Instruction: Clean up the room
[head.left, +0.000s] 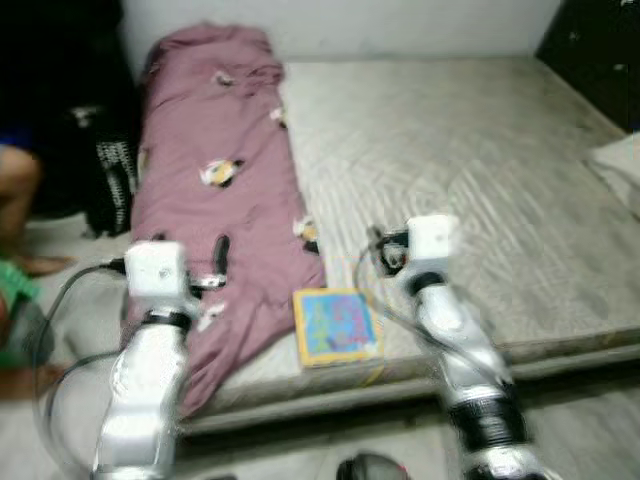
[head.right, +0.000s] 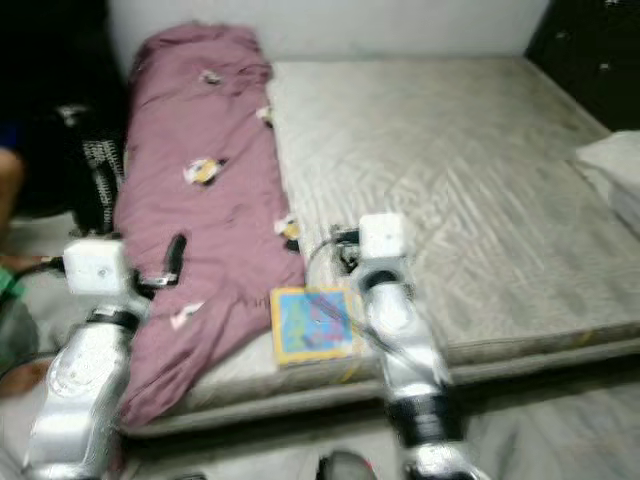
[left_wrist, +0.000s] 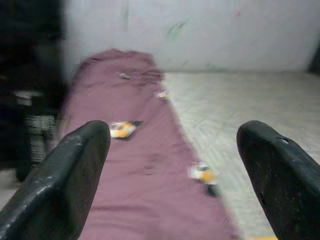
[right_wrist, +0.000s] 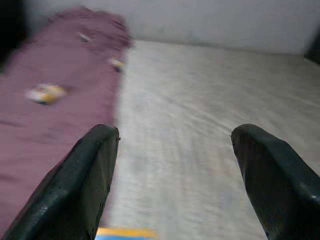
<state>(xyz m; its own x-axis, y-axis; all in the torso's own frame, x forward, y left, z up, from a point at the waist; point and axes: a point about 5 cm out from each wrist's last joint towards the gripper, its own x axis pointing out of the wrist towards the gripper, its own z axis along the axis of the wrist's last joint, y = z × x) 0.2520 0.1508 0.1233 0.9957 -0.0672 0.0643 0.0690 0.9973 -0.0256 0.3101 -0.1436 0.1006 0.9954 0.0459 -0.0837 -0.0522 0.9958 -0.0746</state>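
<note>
A mauve blanket (head.left: 215, 180) with small printed patches lies bunched along the left side of a bare grey mattress (head.left: 470, 150) on the floor. A colourful book (head.left: 336, 326) rests flat at the mattress's front edge, beside the blanket. My left gripper (left_wrist: 175, 145) is open over the blanket's near end, with nothing between its fingers. My right gripper (right_wrist: 175, 135) is open too, held well above the mattress behind the book, its black fingers (right_wrist: 95, 170) wide apart. The eye views are blurred.
A person's bare leg (head.left: 15, 180) and green clothing (head.left: 8, 285) show at the left edge on the floor. A dark patterned bag (head.left: 112, 180) stands beside the blanket. Dark furniture (head.left: 600, 45) is at the back right, and a white cushion (head.left: 622, 165) lies on the mattress's right edge.
</note>
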